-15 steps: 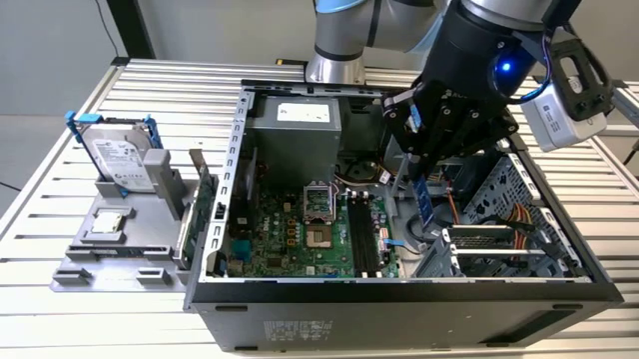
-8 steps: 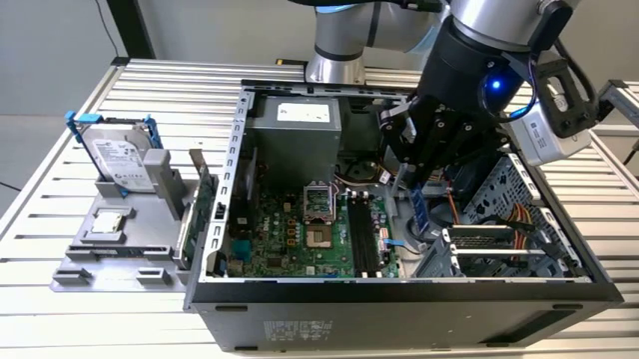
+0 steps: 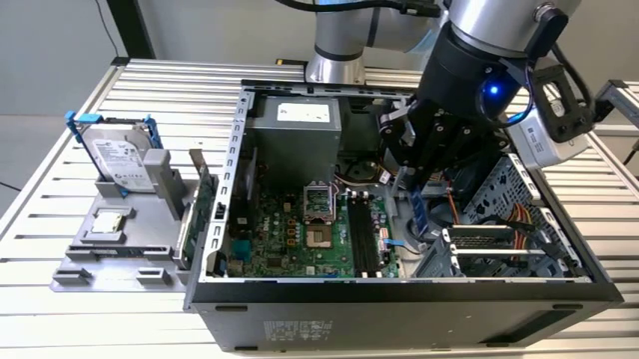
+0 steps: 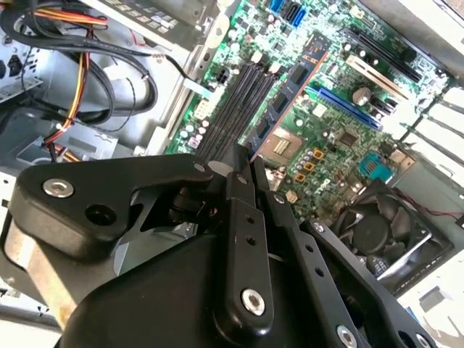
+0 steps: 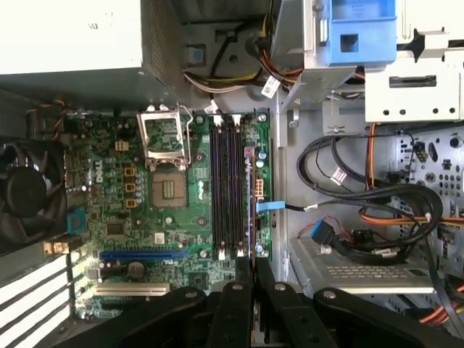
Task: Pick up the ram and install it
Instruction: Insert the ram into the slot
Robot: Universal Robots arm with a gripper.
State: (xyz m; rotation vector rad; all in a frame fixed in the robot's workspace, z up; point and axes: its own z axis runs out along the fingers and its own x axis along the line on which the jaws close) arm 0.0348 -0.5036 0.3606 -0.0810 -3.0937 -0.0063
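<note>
I see the black gripper [image 4: 243, 170] clamped on the blue ram [image 4: 286, 94] with its row of black chips. Below my tool: green motherboard [image 5: 123, 188], long black slots [image 5: 226, 190]. Beside it: orange-yellow cables [image 5: 377, 210], silver case [image 3: 215, 202].

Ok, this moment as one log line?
stage: carrying to slots | gripper: jaws shut on ram | position: above slots, not seated | case: open
</note>
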